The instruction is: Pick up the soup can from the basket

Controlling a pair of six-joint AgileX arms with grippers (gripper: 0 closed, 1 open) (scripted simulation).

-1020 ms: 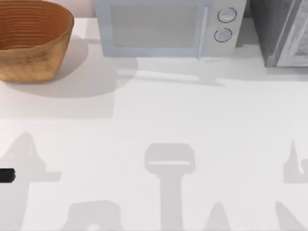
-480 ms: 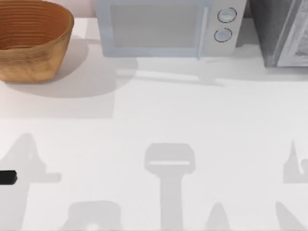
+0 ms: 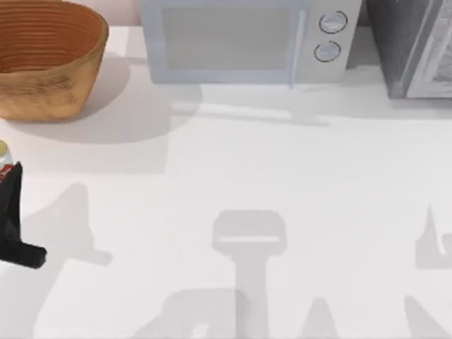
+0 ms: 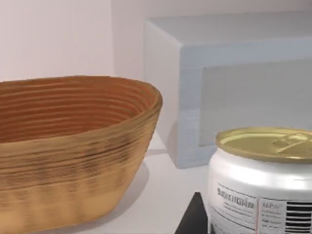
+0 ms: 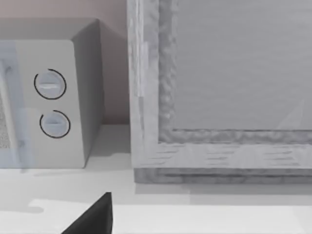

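**Left gripper w/ soup can at table's left edge, outside basket**

Left gripper (image 3: 8, 185), black, sits at far left edge of the top view, in front of the big oval orange-brown woven wicker basket (image 3: 46, 60) and apart from it. Its fingers are clamped on the small cylindrical soup can (image 3: 4, 159) w/ red-white label and dull gold top; the can is upright, clear of the basket. In the left wrist view the can (image 4: 261, 183) is close up, one dark finger (image 4: 192, 219) at its side, basket (image 4: 73, 151) beyond, interior bare.

Right gripper: a dark tip (image 5: 92, 217) low in the right wrist view; can't tell finger state.

Plain white tabletop (image 3: 282, 183), pale wall behind. Light grey-blue box microwave w/ two round knobs (image 3: 244, 39) at rear centre, basket rear left, grey textured cabinet (image 3: 413, 46) rear right. Centre and front of table unobstructed.
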